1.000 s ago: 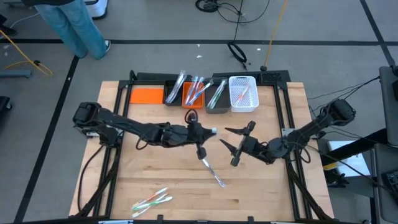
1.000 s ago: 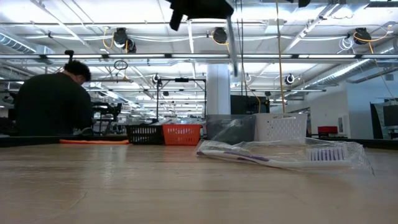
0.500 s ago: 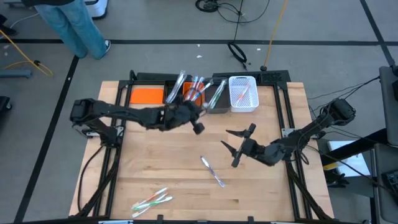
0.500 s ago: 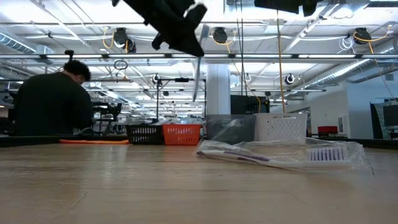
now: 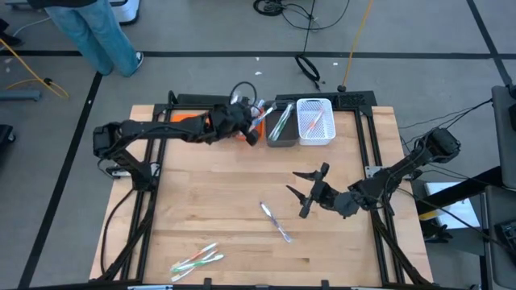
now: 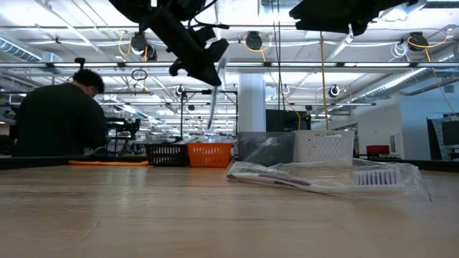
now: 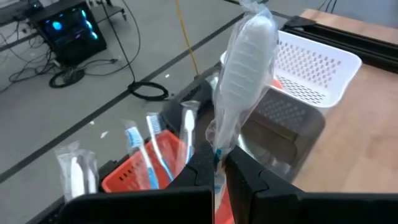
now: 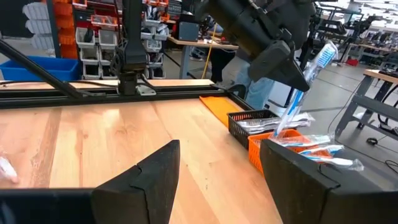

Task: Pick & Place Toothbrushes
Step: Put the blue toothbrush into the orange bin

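Observation:
My left gripper point(image 5: 251, 134) hangs over the orange bin point(image 7: 134, 174) in the row of bins at the table's far edge. It is shut on a toothbrush point(image 7: 244, 68) in a clear wrapper. My right gripper point(image 5: 295, 184) stands open above the table's right middle, with nothing between its fingers point(image 8: 143, 180). One wrapped toothbrush point(image 5: 274, 221) lies flat on the wood near the middle. A few more toothbrushes point(image 5: 197, 259) lie at the near left edge. Others stick out of the black bin point(image 8: 249, 124), the orange bin and the grey bin point(image 5: 280, 127). My left gripper pinches the wrapped toothbrush's handle point(image 7: 216, 154) between its two fingers. The fingers come from the table's left, slanting a little downward, and lie across the brush. The brush stands steep, its bristle head point(image 8: 326, 53) above the fingers and its lower end point(image 6: 211, 122) hanging clear above the orange bin.
A white perforated basket point(image 5: 315, 122) with toothbrushes ends the bin row on the right, and an orange flat piece point(image 5: 184, 123) lies at its left. Black frame rails point(image 5: 367, 137) edge the table. A person point(image 5: 97, 32) stands beyond the far left corner.
My left gripper has swung from above the table's middle toward the far edge. It has carried the wrapped toothbrush clear of the table until it hangs over the orange bin, and it has stayed shut.

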Motion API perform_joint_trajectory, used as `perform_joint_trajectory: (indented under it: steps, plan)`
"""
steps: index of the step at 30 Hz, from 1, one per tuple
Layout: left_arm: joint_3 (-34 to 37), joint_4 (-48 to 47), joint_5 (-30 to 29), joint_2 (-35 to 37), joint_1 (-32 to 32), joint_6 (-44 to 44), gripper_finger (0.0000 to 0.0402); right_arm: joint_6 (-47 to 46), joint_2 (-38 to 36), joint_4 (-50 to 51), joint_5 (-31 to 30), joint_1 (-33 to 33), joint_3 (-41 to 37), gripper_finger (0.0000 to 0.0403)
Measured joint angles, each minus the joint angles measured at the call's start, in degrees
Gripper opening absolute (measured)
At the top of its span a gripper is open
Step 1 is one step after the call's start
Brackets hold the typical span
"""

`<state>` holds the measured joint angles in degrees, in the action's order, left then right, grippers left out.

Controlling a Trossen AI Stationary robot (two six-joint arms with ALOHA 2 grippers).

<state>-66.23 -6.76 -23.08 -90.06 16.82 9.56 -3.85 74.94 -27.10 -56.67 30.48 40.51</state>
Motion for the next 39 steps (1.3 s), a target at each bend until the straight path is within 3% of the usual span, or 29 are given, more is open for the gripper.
perform_joint_trajectory:
  steps: [31,39]
  plan:
    - [0.0,-4.9,11.7,-5.2,10.2,3.3,0.0005,-0.1,0.0,0.7,0.6,-0.9,-0.4,0.021]
    - [0.0,-4.0,13.7,-6.8,10.3,4.2,0.0005,0.3,0.0,-5.6,1.4,-1.5,-3.6,0.0212]
